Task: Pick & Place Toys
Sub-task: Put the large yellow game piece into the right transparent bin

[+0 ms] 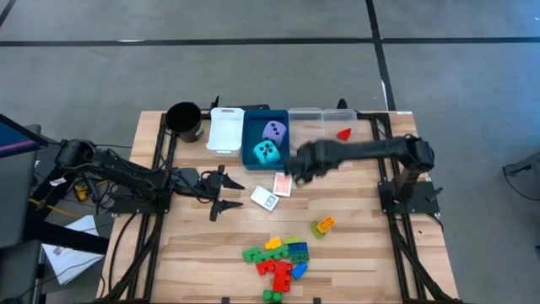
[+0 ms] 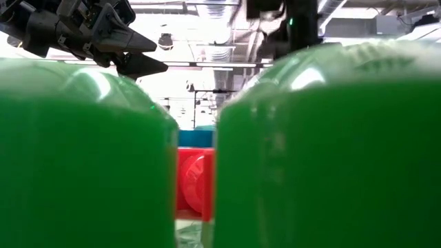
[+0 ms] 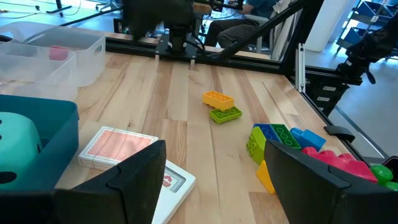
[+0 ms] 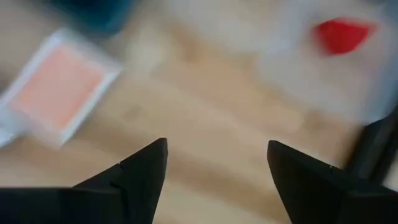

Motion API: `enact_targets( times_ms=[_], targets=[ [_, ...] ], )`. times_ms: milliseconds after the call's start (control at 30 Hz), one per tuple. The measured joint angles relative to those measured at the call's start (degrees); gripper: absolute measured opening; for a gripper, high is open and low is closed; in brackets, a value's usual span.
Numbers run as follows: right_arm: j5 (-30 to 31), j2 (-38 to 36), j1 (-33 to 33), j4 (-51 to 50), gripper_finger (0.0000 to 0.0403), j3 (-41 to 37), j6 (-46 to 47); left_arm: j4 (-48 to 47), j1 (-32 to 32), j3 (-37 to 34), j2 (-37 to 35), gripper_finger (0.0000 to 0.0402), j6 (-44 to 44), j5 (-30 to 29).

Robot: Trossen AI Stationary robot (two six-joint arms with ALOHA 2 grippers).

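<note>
Right gripper [image 1: 291, 173]: fingers spread, holding nothing; over the table just in front of the blue tray [image 1: 251, 135].
Left gripper [image 1: 228, 192]: fingers spread, empty; waiting left of centre.
Dice [image 1: 272, 142]: both in the blue tray.
Red brick [image 1: 344, 133]: in the clear tray [image 1: 337, 116].
Card packs [image 1: 274, 191]: on the table; the pink one touches the white one.
Key relation: the pink pack lies just below and beside the right gripper, so that arm is likely nearer.
Brick pile [image 1: 281, 257]: near front edge, well apart from both grippers.
</note>
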Motion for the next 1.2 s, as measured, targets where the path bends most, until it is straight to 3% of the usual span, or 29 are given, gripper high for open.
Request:
enact_targets(
  times_ms=[167, 367, 500, 733, 900, 1200],
  targets=[
    [-1.21, 0.00, 12.35, 2.92, 0.0270, 0.00, 12.88, 0.00, 0.00, -0.02, 0.01, 0.0266, 0.00, 0.01],
    [2.87, 0.00, 24.23, 1.59, 0.0270, 0.00, 37.58, 0.00, 0.00, -0.02, 0.02, 0.0266, 0.00, -0.01],
    [2.33, 0.00, 29.63, -2.49, 0.0270, 0.00, 54.10, 0.14, 0.00, -0.02, 0.01, 0.0266, 0.00, -0.01],
    [-3.72, 0.00, 35.04, -7.74, 0.0270, 0.00, 75.67, 4.32, 0.00, -0.02, 0.02, 0.0266, 1.03, -0.01],
    [-5.85, 0.00, 34.40, -5.31, 0.0270, -0.02, 78.42, 10.61, 0.00, -0.02, 0.00, 0.0266, 10.37, -0.01],
    [-4.46, 2.36, 27.24, -3.20, 0.0270, -0.08, 78.58, 20.61, 0.99, -0.02, 0.02, 0.0266, 10.98, 0.00]
  ],
)
